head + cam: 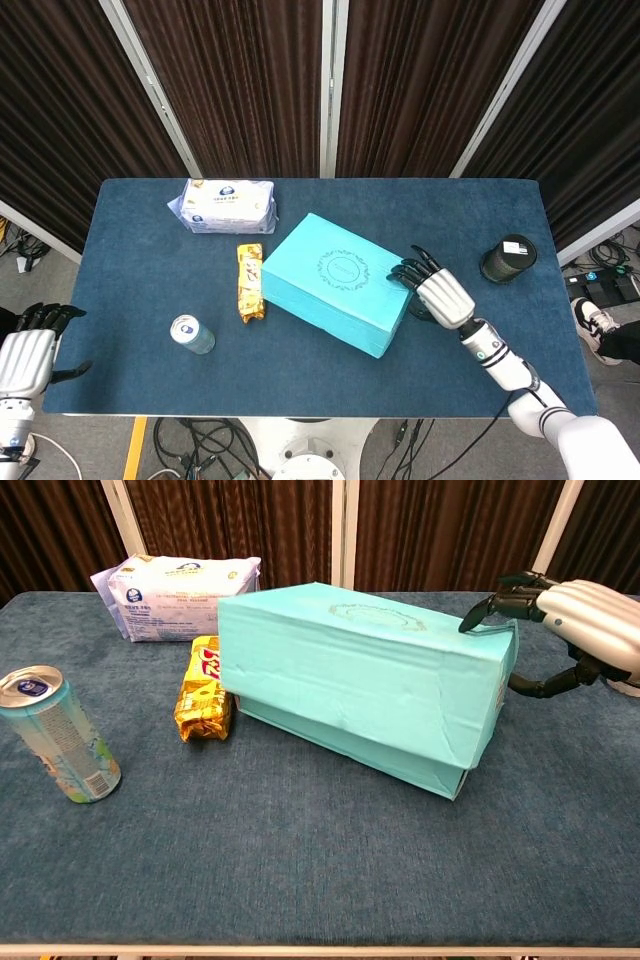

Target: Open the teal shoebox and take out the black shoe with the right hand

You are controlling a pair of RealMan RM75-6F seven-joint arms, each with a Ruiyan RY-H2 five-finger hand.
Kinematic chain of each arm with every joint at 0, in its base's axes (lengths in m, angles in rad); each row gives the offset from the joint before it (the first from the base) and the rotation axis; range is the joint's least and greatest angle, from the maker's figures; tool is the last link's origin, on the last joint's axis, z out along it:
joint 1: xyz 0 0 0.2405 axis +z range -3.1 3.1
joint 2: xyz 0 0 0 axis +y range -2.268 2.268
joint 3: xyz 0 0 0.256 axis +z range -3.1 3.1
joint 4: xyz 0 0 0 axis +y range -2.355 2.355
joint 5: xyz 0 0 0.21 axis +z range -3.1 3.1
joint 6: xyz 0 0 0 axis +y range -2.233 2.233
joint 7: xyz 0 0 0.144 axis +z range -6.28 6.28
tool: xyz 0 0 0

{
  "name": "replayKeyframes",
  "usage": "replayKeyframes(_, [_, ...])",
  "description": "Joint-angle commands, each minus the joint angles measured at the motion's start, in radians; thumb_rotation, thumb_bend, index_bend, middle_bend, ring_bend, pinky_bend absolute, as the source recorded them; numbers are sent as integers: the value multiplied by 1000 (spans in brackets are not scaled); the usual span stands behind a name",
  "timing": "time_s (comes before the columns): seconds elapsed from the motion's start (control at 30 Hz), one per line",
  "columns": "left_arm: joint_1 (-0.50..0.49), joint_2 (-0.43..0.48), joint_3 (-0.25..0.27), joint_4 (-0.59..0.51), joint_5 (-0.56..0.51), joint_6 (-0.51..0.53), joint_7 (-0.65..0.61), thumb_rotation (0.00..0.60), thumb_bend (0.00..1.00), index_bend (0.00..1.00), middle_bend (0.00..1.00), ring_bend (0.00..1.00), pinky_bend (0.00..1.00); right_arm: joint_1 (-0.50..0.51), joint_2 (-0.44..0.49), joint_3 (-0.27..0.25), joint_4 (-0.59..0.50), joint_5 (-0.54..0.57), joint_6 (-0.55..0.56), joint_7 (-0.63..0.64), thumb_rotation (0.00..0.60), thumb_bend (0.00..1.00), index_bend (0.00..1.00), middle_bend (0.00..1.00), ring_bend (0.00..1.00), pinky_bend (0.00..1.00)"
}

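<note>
The teal shoebox (360,695) stands in the middle of the blue surface (320,360), and its lid (350,670) is lifted at the front edge, so a dark gap shows along the bottom of the lid in the chest view. The right hand (575,620) is at the right end of the box, with its fingertips (490,605) curled over the top corner of the lid and the thumb lower at the side; it seems to pinch the lid edge, not to hold it fully. The black shoe is not visible, I judge it is inside. The left hand (25,355) is at the near left corner of the surface, holding nothing, fingers loosely apart. To do this step well, the right hand should swing the lid up and back evenly, because a pull only at one corner can tilt the whole box or drag it toward the yellow snack packet (205,690) just beside it. The can (60,735) and the tissue pack (185,595) are well apart from the box.
</note>
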Motion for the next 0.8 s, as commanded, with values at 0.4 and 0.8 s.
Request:
replayKeyframes(0.4, [-8, 18, 1, -24, 3, -11, 11, 600, 0, 264, 220, 144, 109, 4, 151, 214, -443, 335, -282, 488, 600, 495, 477, 359, 194, 12])
replayKeyframes(0.8, [-18, 40, 0, -48, 11, -18, 15, 600, 0, 264, 220, 144, 110, 49, 204, 426, -617, 696, -552, 458, 600, 327, 260, 268, 81, 0])
